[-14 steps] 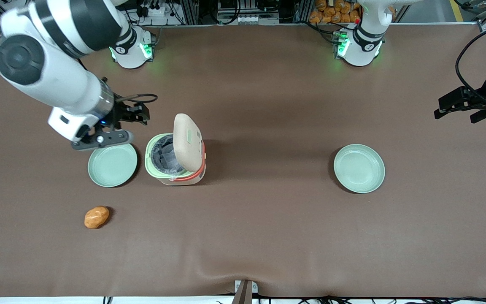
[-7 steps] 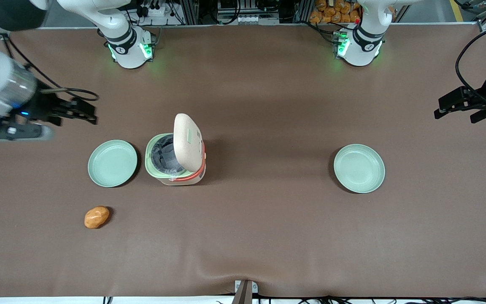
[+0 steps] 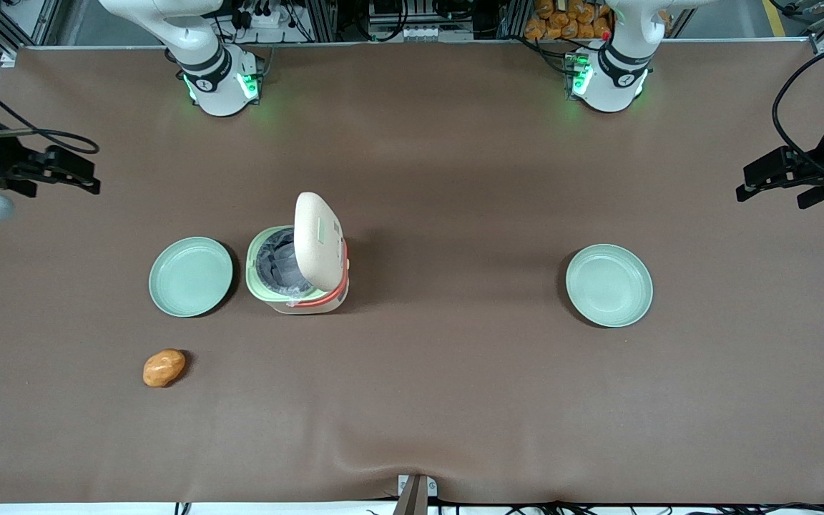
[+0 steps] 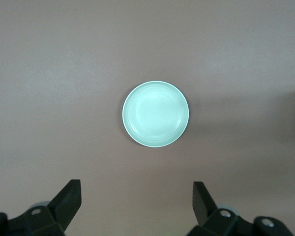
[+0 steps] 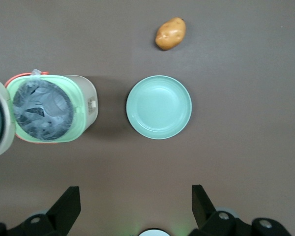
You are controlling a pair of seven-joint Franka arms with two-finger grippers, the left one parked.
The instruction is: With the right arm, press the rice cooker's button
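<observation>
Rice cooker (image 3: 296, 268) lid up, light and tippy (press button (image 3: 321, 232) gently, squarely); hand (image 3: 61, 172) released, well apart, toward tabletop (image 3: 455, 393) edge.

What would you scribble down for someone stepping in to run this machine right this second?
Right arm's pincer: open, empty, up near the working arm's end of the table, well away from the rice cooker.
Rice cooker: mid-table beside a green plate, lid standing open, dark lining visible inside.
Button: on the cooker's body, opposite the lid's hinge.
Potato: on the cloth, nearer the front camera than that plate.
Done: the lid is up, so the press looks done.
Left: apparently nothing; just confirm.
</observation>
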